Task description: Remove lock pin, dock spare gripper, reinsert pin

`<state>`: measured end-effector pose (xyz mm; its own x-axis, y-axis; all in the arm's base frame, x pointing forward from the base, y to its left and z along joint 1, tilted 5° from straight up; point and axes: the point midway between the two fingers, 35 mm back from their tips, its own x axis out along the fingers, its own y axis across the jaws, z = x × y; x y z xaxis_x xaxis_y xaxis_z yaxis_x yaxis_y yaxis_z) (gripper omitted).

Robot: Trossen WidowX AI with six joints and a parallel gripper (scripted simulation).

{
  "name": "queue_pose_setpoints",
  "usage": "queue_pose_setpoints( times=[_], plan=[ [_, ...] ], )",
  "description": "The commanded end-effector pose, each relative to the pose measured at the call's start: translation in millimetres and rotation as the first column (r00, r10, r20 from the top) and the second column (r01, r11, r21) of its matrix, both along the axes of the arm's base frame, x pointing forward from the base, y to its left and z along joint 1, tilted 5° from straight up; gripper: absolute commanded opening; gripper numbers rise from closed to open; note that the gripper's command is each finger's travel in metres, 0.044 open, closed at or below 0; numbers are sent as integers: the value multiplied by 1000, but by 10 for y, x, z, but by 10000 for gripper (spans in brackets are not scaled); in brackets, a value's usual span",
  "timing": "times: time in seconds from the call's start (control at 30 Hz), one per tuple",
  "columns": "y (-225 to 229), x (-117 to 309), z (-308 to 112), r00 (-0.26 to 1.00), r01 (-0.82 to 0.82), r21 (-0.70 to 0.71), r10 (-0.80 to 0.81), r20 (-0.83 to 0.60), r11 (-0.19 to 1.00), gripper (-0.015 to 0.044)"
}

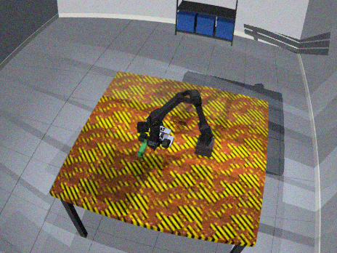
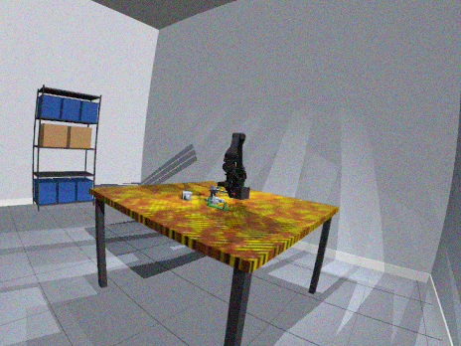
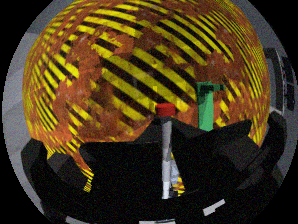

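Note:
My gripper point(image 1: 153, 145) point(image 2: 232, 194) point(image 3: 161, 120) is shut on the lock pin point(image 3: 166, 150), low over the table. The pin's grey shaft stands between the fingers in the wrist view, with its red end point(image 3: 165, 109) point(image 2: 233, 194) beyond them. A green bracket-like piece point(image 1: 141, 149) point(image 2: 218, 205) point(image 3: 205, 113) is beside the gripper. A pale grey upright thing point(image 2: 214, 191) stands behind it, close to the fingers. A separate whitish block point(image 2: 187, 195) stands to the left in the exterior view. The arm partly hides the pale parts point(image 1: 169, 139) in the top view; which one is the socket, I cannot tell.
The arm's base point(image 1: 204, 146) point(image 2: 241, 193) stands on the striped table point(image 1: 203, 203) point(image 2: 199, 231), right of the gripper in the top view. The arm arches over from it. A shelf with blue bins point(image 1: 205, 24) point(image 2: 62, 108) stands away from the table.

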<state>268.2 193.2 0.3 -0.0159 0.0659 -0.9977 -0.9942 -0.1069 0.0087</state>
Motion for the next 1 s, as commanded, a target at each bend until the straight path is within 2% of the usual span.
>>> queue_pose_setpoints(
  times=[0.0,0.97],
  plan=[
    [38,7,14,1000,3,-2,-3,2,1000,0],
    [198,-31,177,1000,0,-9,0,-13,1000,0]
  ],
)
